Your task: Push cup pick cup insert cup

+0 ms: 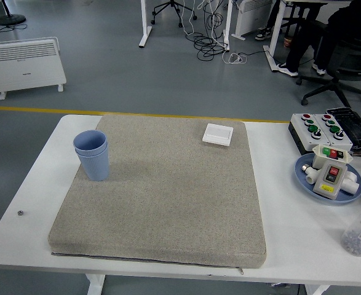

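Grey mat (168, 190) on white table (291, 246); nested blue cups (92, 155) upright, left.

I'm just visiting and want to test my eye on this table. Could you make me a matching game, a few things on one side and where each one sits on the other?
Things:
1. blue cups
2. white square tile
3. blue plate
4. small screw

Places:
A. on the bare white table, left of the mat
B. at the mat's far right corner
C. on the table right of the mat, holding a switch box
D. upright near the mat's left edge, one nested in the other

Pairs: 1-D, 2-B, 3-C, 4-A
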Robot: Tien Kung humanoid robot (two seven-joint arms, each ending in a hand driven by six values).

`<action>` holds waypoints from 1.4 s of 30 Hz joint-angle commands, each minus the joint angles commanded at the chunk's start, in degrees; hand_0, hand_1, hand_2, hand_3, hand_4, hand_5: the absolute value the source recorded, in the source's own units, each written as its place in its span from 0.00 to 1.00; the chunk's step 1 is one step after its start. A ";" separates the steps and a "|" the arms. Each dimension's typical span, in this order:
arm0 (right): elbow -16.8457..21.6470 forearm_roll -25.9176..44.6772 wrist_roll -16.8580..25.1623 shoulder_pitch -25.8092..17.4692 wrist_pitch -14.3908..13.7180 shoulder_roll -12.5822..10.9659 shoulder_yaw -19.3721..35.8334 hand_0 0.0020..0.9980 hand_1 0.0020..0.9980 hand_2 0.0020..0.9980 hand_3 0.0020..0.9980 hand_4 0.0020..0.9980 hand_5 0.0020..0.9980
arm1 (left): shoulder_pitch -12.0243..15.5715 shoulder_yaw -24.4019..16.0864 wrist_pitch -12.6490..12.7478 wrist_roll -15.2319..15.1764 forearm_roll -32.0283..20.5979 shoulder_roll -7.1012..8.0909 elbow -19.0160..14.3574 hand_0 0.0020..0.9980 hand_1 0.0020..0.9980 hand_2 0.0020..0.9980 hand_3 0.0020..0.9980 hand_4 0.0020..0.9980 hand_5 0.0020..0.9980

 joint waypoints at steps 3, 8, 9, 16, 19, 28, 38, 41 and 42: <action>0.00 -0.14 -0.04 -0.07 0.01 -0.07 0.08 0.75 0.61 0.59 0.58 0.11 0.57 | 1.84 -1.52 -1.84 -0.50 -0.27 -2.28 -1.32 0.68 0.71 0.66 0.56 0.59 1.00; 0.00 0.27 0.03 -0.39 -0.09 -0.12 0.15 0.75 0.61 0.59 0.58 0.11 0.57 | 2.57 -3.13 -4.74 -0.94 -2.54 -5.06 -4.30 0.74 0.76 0.74 0.63 0.59 1.00; 0.00 0.19 0.02 -0.40 -0.09 -0.13 0.18 0.75 0.61 0.59 0.58 0.11 0.57 | 2.45 -3.09 -5.17 -0.74 -2.67 -5.35 -4.91 0.74 0.76 0.74 0.63 0.59 1.00; 0.00 -0.62 -0.14 -0.63 -0.16 -0.06 0.54 0.75 0.61 0.59 0.58 0.11 0.57 | 3.22 -1.84 -7.81 3.64 -2.43 -5.52 -8.45 0.83 0.84 0.92 0.85 0.65 1.00; 0.00 -1.02 -0.24 -0.80 -0.17 -0.04 0.67 0.75 0.61 0.59 0.58 0.11 0.57 | 4.61 -0.72 -9.54 8.10 -1.59 -5.49 -10.74 0.83 0.84 0.92 0.85 0.65 1.00; 0.00 -1.08 -0.26 -1.17 -0.12 -0.17 0.56 0.75 0.61 0.59 0.58 0.11 0.57 | 5.63 4.30 -8.42 14.79 2.92 -5.50 -15.31 0.90 0.89 0.97 0.90 0.66 1.00; 0.00 -0.54 -0.11 -0.90 -0.14 -0.21 0.49 0.75 0.61 0.59 0.58 0.11 0.57 | 1.94 10.15 -3.78 13.62 11.07 -6.75 -13.05 0.93 0.92 1.00 0.92 0.64 1.00; 0.00 -0.78 -0.16 -0.77 -0.11 -0.20 0.47 0.75 0.61 0.59 0.58 0.11 0.57 | 0.02 10.28 -3.15 13.52 11.54 -7.45 -11.29 0.92 0.91 0.99 0.92 0.63 1.00; 0.00 -0.77 -0.17 -0.75 -0.11 -0.21 0.45 0.75 0.61 0.59 0.58 0.11 0.57 | -0.38 10.32 -2.90 13.19 11.44 -7.59 -11.02 0.92 0.91 0.99 0.92 0.63 1.00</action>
